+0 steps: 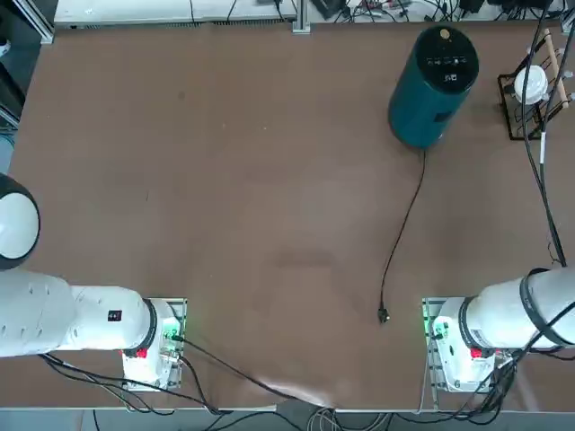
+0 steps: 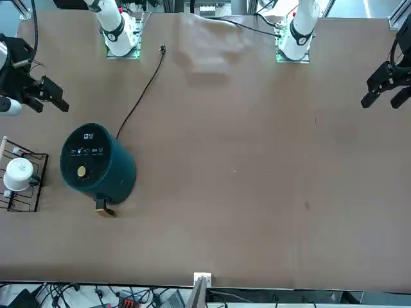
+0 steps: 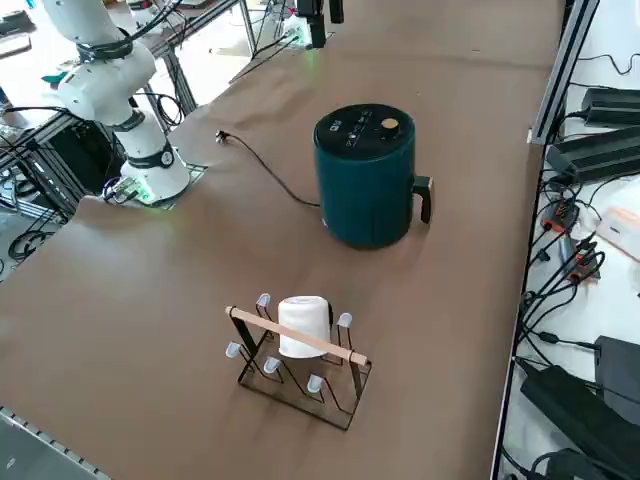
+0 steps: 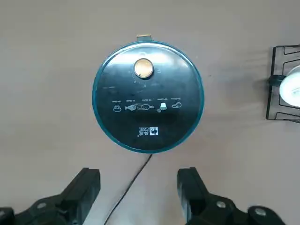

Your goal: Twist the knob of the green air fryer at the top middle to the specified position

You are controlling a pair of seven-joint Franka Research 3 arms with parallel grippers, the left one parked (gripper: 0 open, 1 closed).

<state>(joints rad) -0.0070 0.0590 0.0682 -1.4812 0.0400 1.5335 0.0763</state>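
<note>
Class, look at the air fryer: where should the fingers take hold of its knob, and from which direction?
Grip the knob by its round rim, coming straight down from above. It sits on the upward-facing black top of the green air fryer, so only its sides offer opposing surfaces. The right gripper hangs open above, apart from it.

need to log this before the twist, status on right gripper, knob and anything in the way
Right gripper open, empty, to the side of the green air fryer. Knob untouched on the control face. Nothing in the way; wire rack with cup off to the side.
</note>
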